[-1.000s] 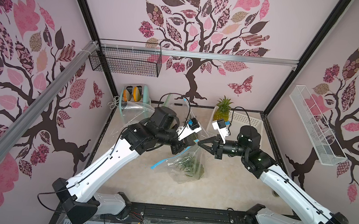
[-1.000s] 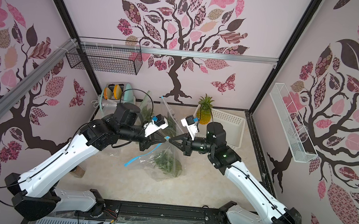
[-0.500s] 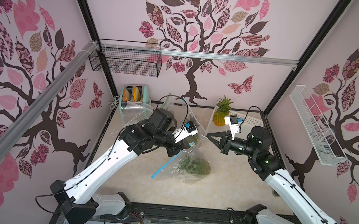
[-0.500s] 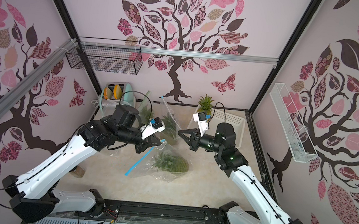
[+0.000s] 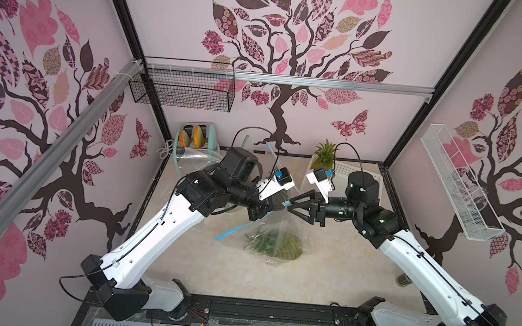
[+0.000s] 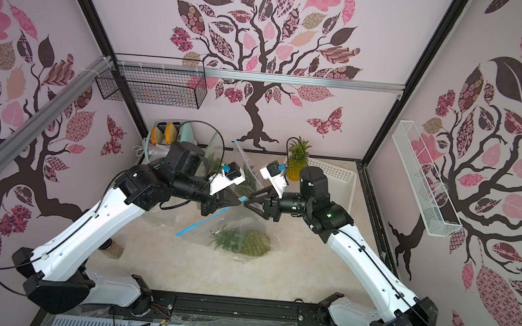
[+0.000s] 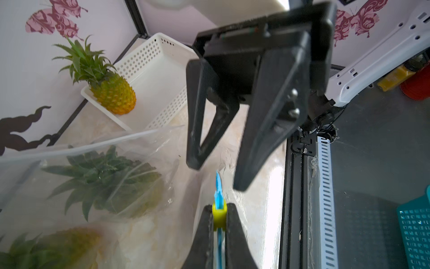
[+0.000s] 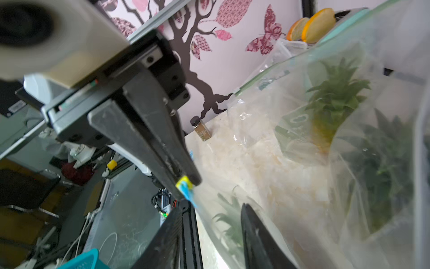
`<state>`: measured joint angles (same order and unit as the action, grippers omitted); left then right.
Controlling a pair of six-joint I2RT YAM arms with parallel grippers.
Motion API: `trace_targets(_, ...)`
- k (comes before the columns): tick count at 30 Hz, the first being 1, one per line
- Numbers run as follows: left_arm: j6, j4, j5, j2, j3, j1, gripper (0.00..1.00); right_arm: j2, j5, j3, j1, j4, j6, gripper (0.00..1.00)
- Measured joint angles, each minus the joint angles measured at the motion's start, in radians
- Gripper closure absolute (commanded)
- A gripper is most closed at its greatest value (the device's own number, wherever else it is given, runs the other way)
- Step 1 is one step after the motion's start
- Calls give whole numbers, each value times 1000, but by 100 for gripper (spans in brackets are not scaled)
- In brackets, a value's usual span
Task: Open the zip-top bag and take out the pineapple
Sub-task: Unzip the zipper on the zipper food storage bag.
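Left gripper (image 5: 281, 204) is clenched on the yellow zip slider (image 7: 219, 214) at the top corner of the clear bag (image 5: 274, 228). In the left wrist view the fingers (image 7: 204, 233) pinch the slider from both sides, and the blue zip strip (image 7: 218, 186) sticks out past it. Same pinch is visible in the right wrist view (image 8: 186, 184).

Right gripper (image 5: 291, 205) faces the left one tip to tip, raised above the table (image 5: 340, 278). Its jaws are spread and grip nothing. In the left wrist view (image 7: 217, 175) the end of the blue strip sits just short of the gap; can't tell if it touches.

The bag hangs from the left gripper's pinch, with its lower part slumped on the table. One loose run of blue strip (image 6: 193, 227) slopes down toward the left arm.

The pineapple (image 5: 288, 247) is inside the bag, lying on its side on the table below the two grippers, leaves toward the left arm. Both top views show it (image 6: 252, 244).

At the back, a second pineapple (image 6: 296, 162) stands upright in the corner of a white basket (image 6: 334, 175). More clear bags with pineapples in them stand behind the left arm. A toaster (image 5: 212, 139) with bread slices is in the back left corner.
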<state>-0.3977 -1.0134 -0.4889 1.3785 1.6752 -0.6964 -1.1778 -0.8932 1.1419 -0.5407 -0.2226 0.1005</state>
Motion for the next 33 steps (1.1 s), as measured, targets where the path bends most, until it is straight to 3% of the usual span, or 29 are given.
trace_targets(5,-39,-68,-42,85,95,0,100,-5,-2,14,-21,-27,-42,71)
trace_targets(17,-57,-82,-55,85,97,1,100,0,10,9,-19,-26,-29,76)
trace_targets(23,-58,-65,-51,78,86,2,100,23,43,8,-22,-31,-18,86)
trace_targets(33,-57,-38,-50,67,64,2,100,33,71,2,-25,-20,11,81)
